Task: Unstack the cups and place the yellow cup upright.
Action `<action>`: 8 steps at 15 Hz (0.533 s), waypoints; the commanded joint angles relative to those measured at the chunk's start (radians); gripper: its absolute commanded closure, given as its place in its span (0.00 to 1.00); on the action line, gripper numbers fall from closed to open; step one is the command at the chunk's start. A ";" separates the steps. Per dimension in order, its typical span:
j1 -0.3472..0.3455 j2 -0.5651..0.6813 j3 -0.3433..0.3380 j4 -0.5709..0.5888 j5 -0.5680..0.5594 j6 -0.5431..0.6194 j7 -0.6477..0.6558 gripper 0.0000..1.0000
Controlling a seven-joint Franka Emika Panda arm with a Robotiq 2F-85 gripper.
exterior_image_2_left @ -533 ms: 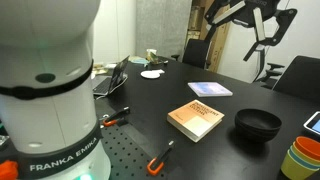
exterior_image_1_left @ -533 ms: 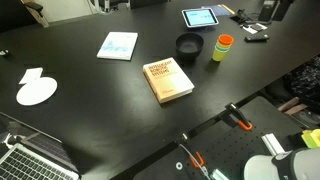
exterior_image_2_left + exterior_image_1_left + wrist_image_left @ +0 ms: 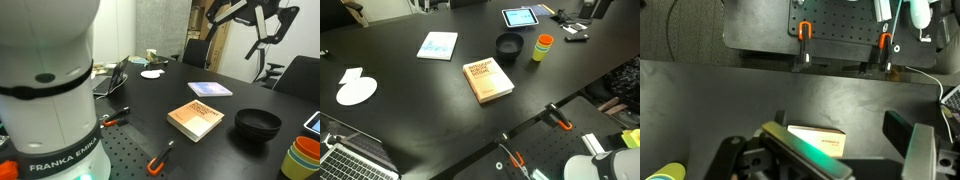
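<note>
The cups (image 3: 542,46) are nested in one stack near the far edge of the counter (image 3: 410,110). The orange one is on top and the yellow cup (image 3: 539,53) is under it. In an exterior view the stack (image 3: 303,156) is cut by the frame edge, and a light blue band shows above the yellow cup (image 3: 300,157). They are smooth, tapered plastic.

Just beside the stack sits a round black bowl (image 3: 508,46), wider than the cups with a matte rim. A little nearer lies a closed book (image 3: 489,80) with a tan and orange cover, flat and apart from the bowl. Beyond the cups a tablet (image 3: 520,17) lies with its screen lit. A thin pale blue booklet (image 3: 438,45) rests well away from the bowl. A white sheet (image 3: 357,90) and the corner of a laptop (image 3: 350,160) sit at the far end of the dark, smooth, faintly glossy counter. Nothing stands directly against the stack.

In the wrist view the gripper (image 3: 812,140) is held above the counter with its dark fingers (image 3: 915,145) spread wide and nothing between them. The book (image 3: 818,137) shows below. Orange-handled clamps (image 3: 805,32) stand on a perforated black board (image 3: 840,25). The glossy white robot base (image 3: 45,90) fills one side of an exterior view.
</note>
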State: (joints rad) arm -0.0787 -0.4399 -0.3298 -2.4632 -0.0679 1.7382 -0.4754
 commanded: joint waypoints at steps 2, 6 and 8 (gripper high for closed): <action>-0.021 0.003 0.020 0.002 0.008 -0.002 -0.007 0.00; 0.017 0.125 0.018 0.017 0.058 0.001 -0.079 0.00; 0.030 0.212 0.027 0.043 0.102 0.022 -0.104 0.00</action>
State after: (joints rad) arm -0.0643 -0.3576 -0.3175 -2.4753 -0.0265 1.7404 -0.5238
